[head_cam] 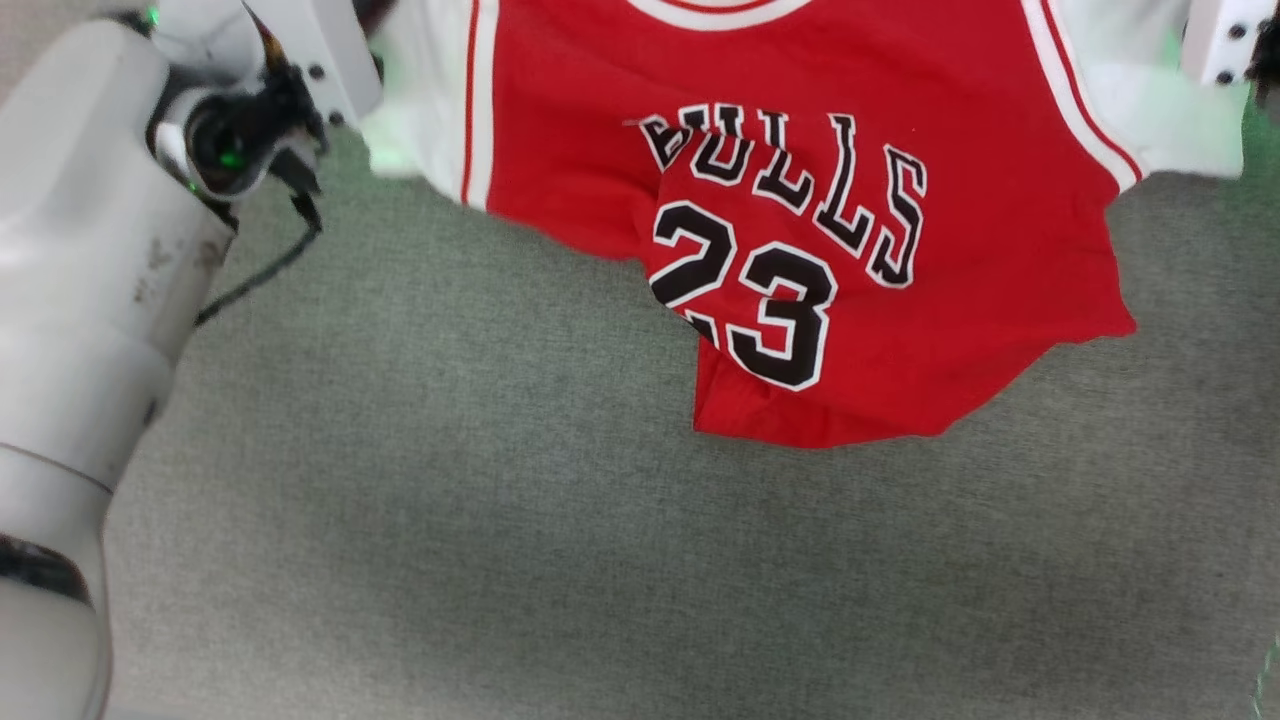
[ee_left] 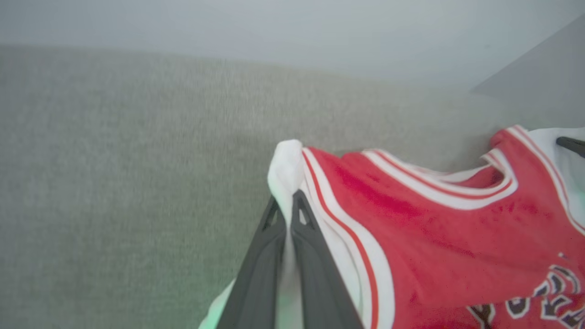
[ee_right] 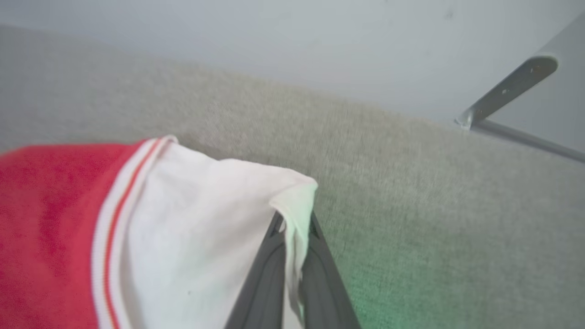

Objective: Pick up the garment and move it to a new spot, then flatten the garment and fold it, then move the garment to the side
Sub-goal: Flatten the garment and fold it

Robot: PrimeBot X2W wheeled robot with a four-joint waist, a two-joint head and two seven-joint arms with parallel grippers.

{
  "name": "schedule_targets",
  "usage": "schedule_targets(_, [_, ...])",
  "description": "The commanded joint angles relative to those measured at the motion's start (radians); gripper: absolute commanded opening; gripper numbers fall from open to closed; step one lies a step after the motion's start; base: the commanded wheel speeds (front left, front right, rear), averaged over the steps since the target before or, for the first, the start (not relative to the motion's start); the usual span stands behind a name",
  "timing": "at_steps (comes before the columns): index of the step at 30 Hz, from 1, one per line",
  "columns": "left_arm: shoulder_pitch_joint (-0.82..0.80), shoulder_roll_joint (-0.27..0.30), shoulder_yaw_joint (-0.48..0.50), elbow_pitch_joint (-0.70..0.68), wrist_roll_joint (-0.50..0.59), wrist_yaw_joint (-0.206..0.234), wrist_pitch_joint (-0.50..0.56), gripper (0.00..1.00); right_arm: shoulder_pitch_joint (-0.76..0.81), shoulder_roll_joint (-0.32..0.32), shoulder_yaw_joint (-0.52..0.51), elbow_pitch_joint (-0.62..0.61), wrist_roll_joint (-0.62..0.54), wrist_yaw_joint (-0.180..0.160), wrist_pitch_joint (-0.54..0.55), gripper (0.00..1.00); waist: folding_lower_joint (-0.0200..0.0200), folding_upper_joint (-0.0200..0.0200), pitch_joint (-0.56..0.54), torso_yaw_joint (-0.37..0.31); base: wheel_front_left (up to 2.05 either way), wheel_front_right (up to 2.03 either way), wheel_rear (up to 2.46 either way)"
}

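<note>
We see the red Bulls jersey (head_cam: 800,200) spread across the top of our view, white sleeves at both upper corners, its creased hem hanging over grey carpet (head_cam: 500,550). Our pale left forearm (head_cam: 80,280) rises along the left edge.

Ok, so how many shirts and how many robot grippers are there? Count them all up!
Shirts: 1, the red shirt with white sleeves
Grippers: 2, the left gripper and the right gripper, each pinching a white sleeve
Total: 3
</note>
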Motion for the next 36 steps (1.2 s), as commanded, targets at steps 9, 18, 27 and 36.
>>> schedule_targets(9, [-0.147,-0.009,0.044,0.061,0.009,-0.002,-0.352,0.0,-0.148,-0.006,-0.108,0.044,-0.032,-0.001,-0.338,0.0,0.0,0.0,-0.04,-0.064,0.0,0.0,0.0])
schedule_targets(18, [-0.429,-0.051,0.133,0.203,0.076,-0.002,-0.596,0.0,-0.44,0.024,-0.281,0.132,-0.104,-0.001,-0.595,0.0,0.0,0.0,-0.044,-0.101,0.0,0.0,0.0])
schedule_targets(27, [-0.362,-0.077,0.184,0.158,0.113,-0.002,-0.596,0.0,-0.478,0.061,-0.266,0.229,-0.144,-0.001,-0.633,0.0,0.0,0.0,-0.073,-0.1,0.0,0.0,0.0])
schedule_targets(36, [-0.035,0.005,0.112,-0.096,-0.075,-0.002,-0.531,0.0,-0.181,0.043,-0.108,0.123,-0.016,-0.001,-0.639,0.0,0.0,0.0,-0.136,-0.091,0.0,0.0,0.0])
